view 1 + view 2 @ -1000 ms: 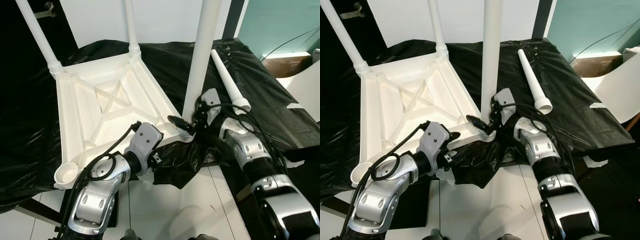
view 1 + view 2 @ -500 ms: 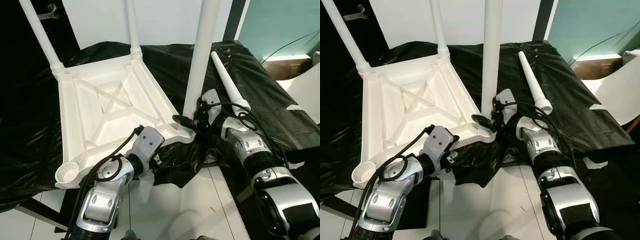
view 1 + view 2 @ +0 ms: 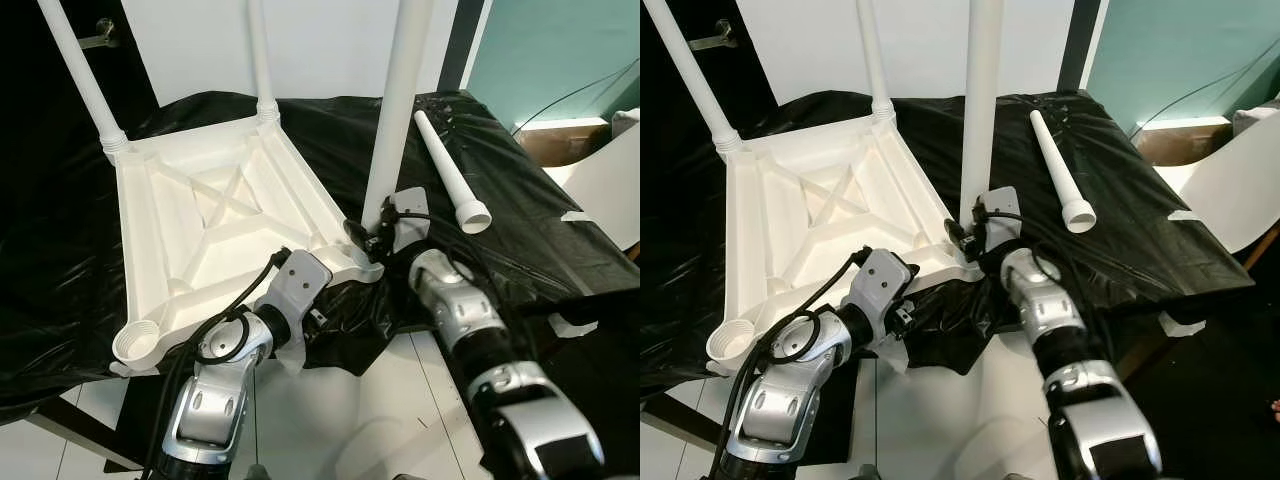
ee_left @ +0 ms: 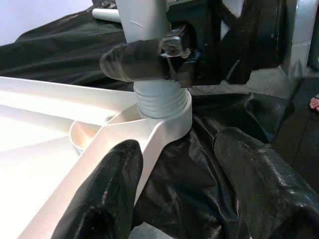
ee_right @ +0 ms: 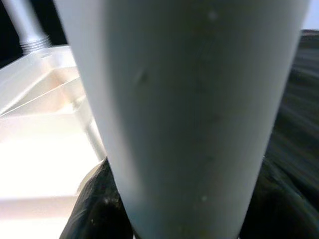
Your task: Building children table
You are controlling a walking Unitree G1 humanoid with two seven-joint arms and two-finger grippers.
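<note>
The white children's table (image 3: pixel 160 230) lies upside down on a black-covered surface. Two legs stand in its far corners. A third leg (image 3: pixel 400 100) stands upright at the near right corner, its threaded end (image 4: pixel 160 102) in the socket. My right gripper (image 3: pixel 368 232) is shut around that leg just above the threads; a finger (image 4: pixel 144 62) wraps across it. My left gripper (image 4: pixel 177 149) is open at the table's near rim, close below that corner. A fourth leg (image 3: pixel 450 170) lies loose on the cover to the right. The near left socket (image 3: pixel 137 345) holds no leg.
The black cover (image 3: pixel 540 240) hangs in folds over the front edge, well above the white tiled floor (image 3: pixel 380 400). A white curved piece (image 3: pixel 610 190) and a cardboard box (image 3: pixel 560 140) stand at the right. A white wall is behind the table.
My right forearm has swung in toward the table, its gripper still around the leg's base. The left gripper stays by the near rim. The view has shifted slightly.
</note>
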